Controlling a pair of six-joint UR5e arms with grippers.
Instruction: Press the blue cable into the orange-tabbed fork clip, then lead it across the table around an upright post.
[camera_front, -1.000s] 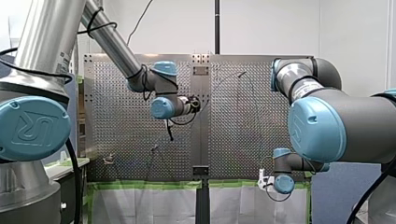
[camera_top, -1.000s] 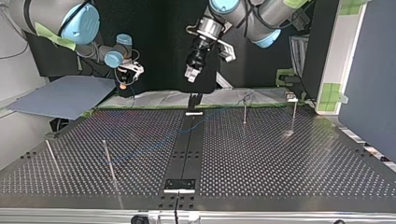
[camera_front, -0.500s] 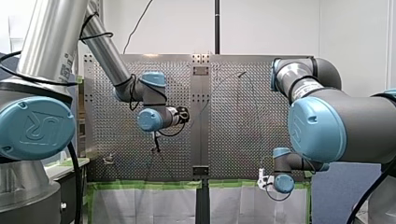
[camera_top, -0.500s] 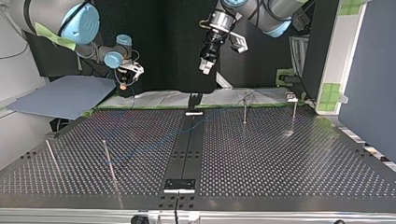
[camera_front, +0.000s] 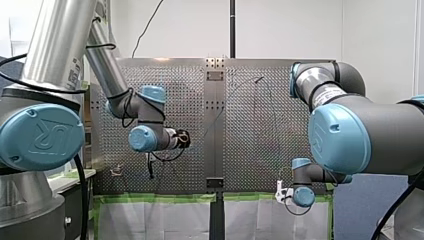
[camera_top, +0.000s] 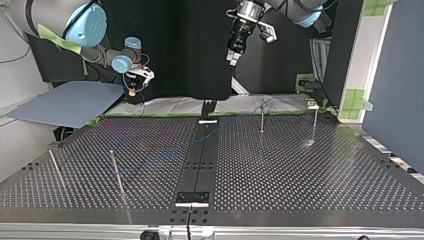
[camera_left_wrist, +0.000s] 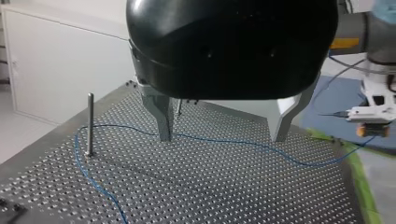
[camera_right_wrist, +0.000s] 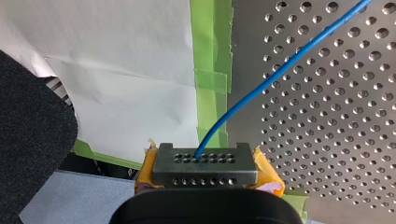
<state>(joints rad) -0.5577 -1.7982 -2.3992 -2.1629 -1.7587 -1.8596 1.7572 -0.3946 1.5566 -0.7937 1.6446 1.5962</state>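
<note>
The two metal fingers of my left gripper stand spread wide with nothing between them, raised off the perforated table. Beneath and beyond the fingertips the blue cable lies across the table. To one side it runs to an upright post, where it bends sharply and comes back toward the camera. It seems to pass round the post's base, though the wrist view is too shallow to be sure. In the top view this gripper appears beyond the table's far edge. Just off the table's edge, my right gripper is closed, its yellow pads pinching the cable. From the pads the cable leads over a strip of green tape onto the perforated plate.
</note>
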